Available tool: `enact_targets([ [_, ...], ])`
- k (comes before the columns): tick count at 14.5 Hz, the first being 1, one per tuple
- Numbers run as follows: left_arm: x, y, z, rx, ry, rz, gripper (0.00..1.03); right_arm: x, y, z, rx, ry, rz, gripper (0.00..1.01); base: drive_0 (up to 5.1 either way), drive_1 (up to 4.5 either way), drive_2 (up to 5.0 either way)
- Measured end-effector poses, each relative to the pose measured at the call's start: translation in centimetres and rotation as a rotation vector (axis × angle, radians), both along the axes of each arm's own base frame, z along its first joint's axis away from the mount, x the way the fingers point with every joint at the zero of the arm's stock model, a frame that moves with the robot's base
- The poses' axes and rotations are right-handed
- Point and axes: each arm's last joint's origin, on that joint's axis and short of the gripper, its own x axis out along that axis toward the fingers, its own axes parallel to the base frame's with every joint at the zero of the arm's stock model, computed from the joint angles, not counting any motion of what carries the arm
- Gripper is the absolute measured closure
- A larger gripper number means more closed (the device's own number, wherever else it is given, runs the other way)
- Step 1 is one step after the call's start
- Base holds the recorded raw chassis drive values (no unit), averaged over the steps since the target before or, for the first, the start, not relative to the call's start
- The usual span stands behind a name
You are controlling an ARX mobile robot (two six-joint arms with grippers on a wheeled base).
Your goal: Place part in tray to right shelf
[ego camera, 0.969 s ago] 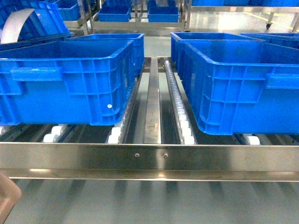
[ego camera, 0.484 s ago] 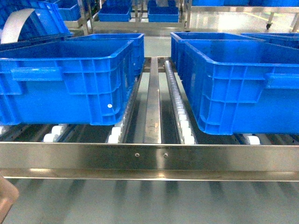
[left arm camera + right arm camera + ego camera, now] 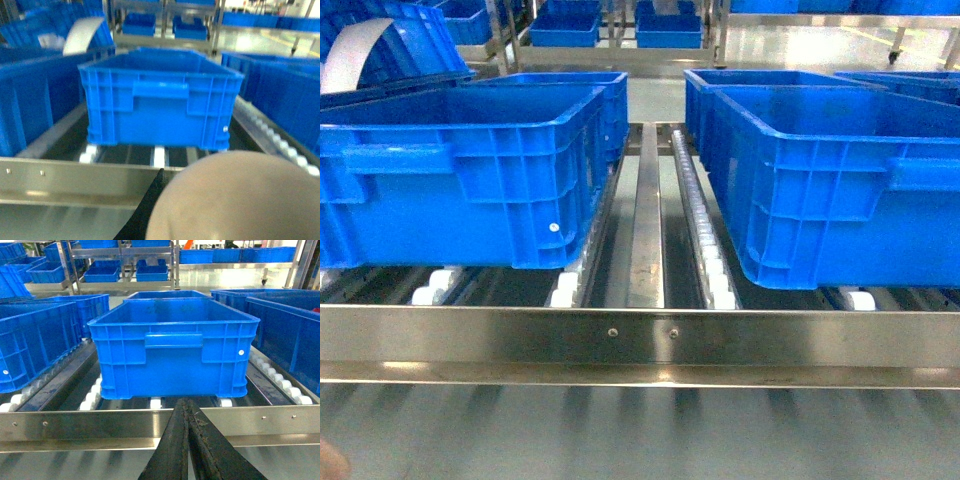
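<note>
- The part shows in the left wrist view and the head view.
- The part (image 3: pixel 235 197) fills the lower right of the left wrist view as a blurred beige curve, in front of the shelf rail; a sliver of it sits at the bottom left corner of the head view (image 3: pixel 330 462).
- The left gripper is hidden by the part, so I cannot tell how its fingers stand.
- The right gripper (image 3: pixel 189 450) has its dark fingers pressed together with nothing between them, just before the rail.
- The right shelf (image 3: pixel 640 340) carries big blue crates (image 3: pixel 460 170) on white rollers (image 3: pixel 705 260), one crate on each side of a middle strip.
</note>
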Motion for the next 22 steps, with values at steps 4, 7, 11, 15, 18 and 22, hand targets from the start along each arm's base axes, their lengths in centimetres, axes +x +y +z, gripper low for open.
enact_targets([
  [4, -0.07, 0.01, 0.35, 0.002, -0.037, 0.001, 0.91, 0.0, 0.0, 0.01, 0.0, -0.002, 0.001, 0.99, 0.0, 0.0, 0.0],
  [7, -0.07, 0.01, 0.33, 0.002, -0.035, 0.001, 0.91, 0.0, 0.0, 0.01, 0.0, -0.001, 0.0, 0.99, 0.0, 0.0, 0.0],
  [11, -0.07, 0.01, 0.33, 0.002, -0.035, 0.001, 0.91, 0.0, 0.0, 0.01, 0.0, -0.001, 0.0, 0.75, 0.0, 0.0, 0.0],
  [15, -0.07, 0.01, 0.33, 0.002, -0.035, 0.001, 0.91, 0.0, 0.0, 0.01, 0.0, -0.001, 0.0, 0.31, 0.0, 0.0, 0.0],
  [18, -0.07, 0.01, 0.33, 0.002, -0.035, 0.001, 0.91, 0.0, 0.0, 0.01, 0.002, -0.001, 0.0, 0.01, 0.0, 0.0, 0.0],
  [22, -0.07, 0.01, 0.33, 0.002, -0.035, 0.001, 0.91, 0.0, 0.0, 0.01, 0.002, -0.001, 0.0, 0.03, 0.0, 0.0, 0.0],
])
